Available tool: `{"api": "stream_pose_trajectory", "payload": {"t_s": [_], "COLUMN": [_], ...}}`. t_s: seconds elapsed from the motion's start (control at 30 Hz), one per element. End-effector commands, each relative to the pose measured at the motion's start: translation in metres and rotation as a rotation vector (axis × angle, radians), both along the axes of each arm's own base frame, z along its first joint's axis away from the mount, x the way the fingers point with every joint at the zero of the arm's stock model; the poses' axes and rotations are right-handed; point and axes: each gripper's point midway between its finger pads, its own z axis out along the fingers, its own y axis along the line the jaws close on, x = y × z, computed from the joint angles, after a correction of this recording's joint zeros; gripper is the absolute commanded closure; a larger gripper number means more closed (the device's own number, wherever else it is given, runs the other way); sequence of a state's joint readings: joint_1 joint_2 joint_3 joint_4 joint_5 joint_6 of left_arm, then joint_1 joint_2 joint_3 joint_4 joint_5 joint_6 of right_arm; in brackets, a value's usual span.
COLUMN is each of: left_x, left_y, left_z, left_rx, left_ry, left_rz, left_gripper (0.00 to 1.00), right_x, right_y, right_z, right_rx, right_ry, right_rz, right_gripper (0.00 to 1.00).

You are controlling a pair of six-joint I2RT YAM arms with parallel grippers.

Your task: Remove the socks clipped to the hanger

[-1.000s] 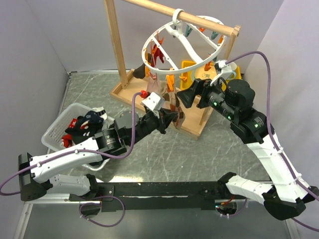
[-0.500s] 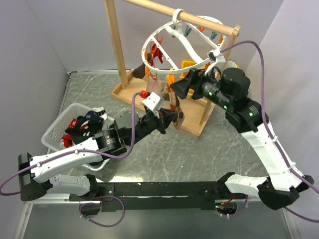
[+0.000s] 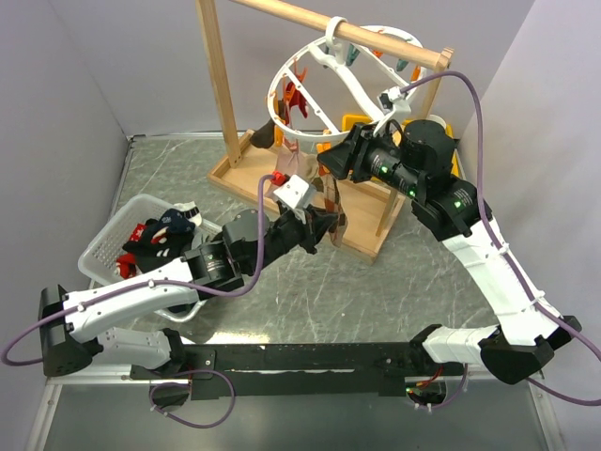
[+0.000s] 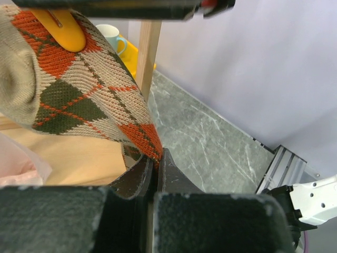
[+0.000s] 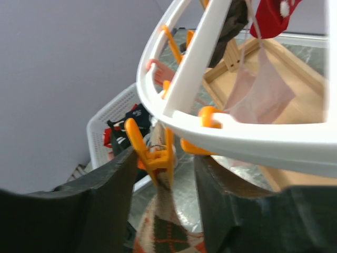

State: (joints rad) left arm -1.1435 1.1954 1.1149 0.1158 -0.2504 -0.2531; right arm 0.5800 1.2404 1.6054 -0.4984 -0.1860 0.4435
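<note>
The left end effector (image 4: 155, 168) is clamped on the argyle sock (image 4: 79, 89) by its patterned part for pulling, while the right end effector (image 5: 164, 163) straddles the orange clip (image 5: 152, 155), jaws apart, placed to squeeze it open.

Tbl top (image 3: 376, 282) is grey stone-look w/ pale veining and a soft sheen, boxed in by plain lavender-grey walls: L wall (image 3: 56, 75), back wall (image 3: 141, 56), R wall (image 3: 549, 113), all matt, no marks. Only furniture on it is a light wooden rack (image 3: 218, 85) at the far end, w/ upright posts, a round crossbar (image 3: 376, 39) across the top and a shallow wooden base tray (image 3: 235, 174) flat on the tbl; an aluminium edge strip (image 4: 281, 166) runs along the tbl rim by the wall. Light is even and diffuse, shadows under the rack faint and soft-edged.
</note>
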Motion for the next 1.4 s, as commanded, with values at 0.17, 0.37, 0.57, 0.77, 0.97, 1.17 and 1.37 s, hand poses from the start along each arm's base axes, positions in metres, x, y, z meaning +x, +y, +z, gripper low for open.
{"api": "stream_pose_trajectory", "payload": {"t_s": [0.17,0.37,0.57,0.77,0.97,1.17,1.37], "left_x": [-0.014,-0.020,0.006,0.055,0.085,0.099,0.097], "left_y": [-0.029,-0.036,-0.009,0.073,0.161,0.235,0.301], "left_z": [-0.011,-0.028,-0.067,-0.075,-0.038,-0.033,-0.026], "left_rx": [0.011,0.043,0.202,0.304,0.248,0.339,0.368], "left_ry": [0.049,0.100,0.221,0.297,0.268,0.263,0.258], "left_rz": [-0.111,-0.148,0.048,0.308,0.506,0.739,0.965], "left_gripper": [0.99,0.99,0.99,0.99,0.99,0.99,0.99], "right_x": [0.000,0.001,0.002,0.000,-0.005,-0.006,-0.003], "right_y": [0.000,-0.007,-0.018,-0.037,-0.057,-0.070,-0.075], "right_z": [0.036,0.033,0.026,0.019,0.020,0.020,0.014], "right_rx": [0.066,0.053,0.012,-0.021,-0.049,-0.067,-0.073], "right_ry": [-0.106,-0.114,-0.115,-0.126,-0.147,-0.155,-0.134], "right_rz": [-0.009,-0.040,-0.089,-0.156,-0.223,-0.264,-0.288], "right_gripper": [0.62,0.70,0.68,0.66,0.65,0.65,0.64]}}
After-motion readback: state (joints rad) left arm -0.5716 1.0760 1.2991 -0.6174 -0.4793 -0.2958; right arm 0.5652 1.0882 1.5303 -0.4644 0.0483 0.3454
